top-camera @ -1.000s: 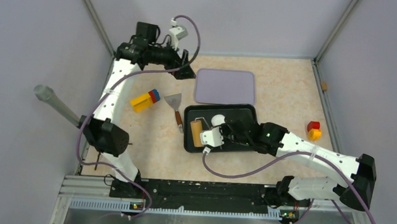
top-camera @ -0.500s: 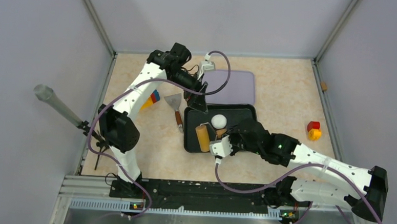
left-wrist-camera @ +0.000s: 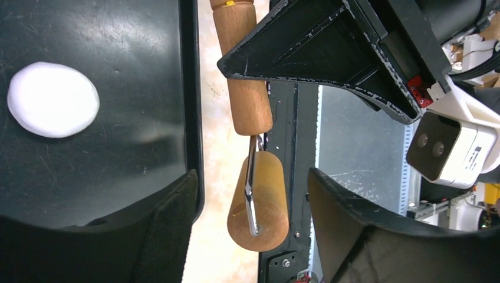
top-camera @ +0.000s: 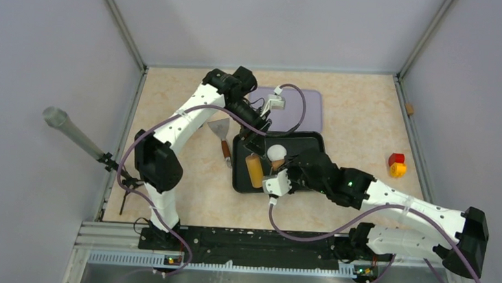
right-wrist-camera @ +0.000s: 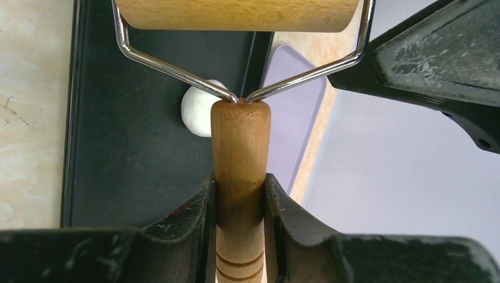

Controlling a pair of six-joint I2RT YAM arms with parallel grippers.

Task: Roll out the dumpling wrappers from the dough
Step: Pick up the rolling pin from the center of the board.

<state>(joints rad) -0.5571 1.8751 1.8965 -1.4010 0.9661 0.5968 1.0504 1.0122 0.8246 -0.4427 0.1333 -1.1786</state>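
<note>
Right tool (right-wrist-camera: 240,194) clenched on handle of wooden wire-framed roller (right-wrist-camera: 240,147). Round white dough ball (right-wrist-camera: 197,112) just beyond tool, on black tray (right-wrist-camera: 147,165), unflattened. Left tool (left-wrist-camera: 250,177) spread, empty, beside dough. Advice: centre barrel over ball, press evenly.

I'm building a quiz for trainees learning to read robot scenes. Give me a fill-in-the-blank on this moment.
1. The right gripper is shut on the roller by its wooden ____.
2. The white dough lies as a ball on the black ____.
3. The mat beyond it is coloured ____.
4. The left gripper has its jaws ____, holding nothing.
Missing words: handle; tray; purple; open.
</note>
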